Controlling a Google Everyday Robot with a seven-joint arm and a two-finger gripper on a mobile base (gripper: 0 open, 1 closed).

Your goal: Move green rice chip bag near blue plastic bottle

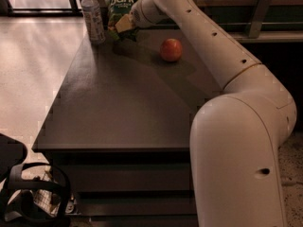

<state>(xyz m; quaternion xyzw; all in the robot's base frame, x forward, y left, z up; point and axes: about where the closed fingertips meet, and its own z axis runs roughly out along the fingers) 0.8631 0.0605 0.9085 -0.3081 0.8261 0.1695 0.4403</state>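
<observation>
**Tabletop holdings: one bag, one bottle, one fruit, one end effector**

- Item 1: glossy green rice chip bag [119, 3] with white lettering. It is upright at the far edge of the dark grey tabletop [113, 108], just beside Item 2 on that item's right as viewed.
- Item 2: small clear blue plastic bottle [93, 16] with a white cap and a pale label. It is stood upright at the far left corner of the tabletop.
- Item 3: round orange-red fruit [171, 49]. It is set on the tabletop, right of the bag and apart from it.
- Item 4: end effector [125, 25] of the white robot arm [222, 56]. It is reached across from the right and opening at the lower edge of the bag.
</observation>
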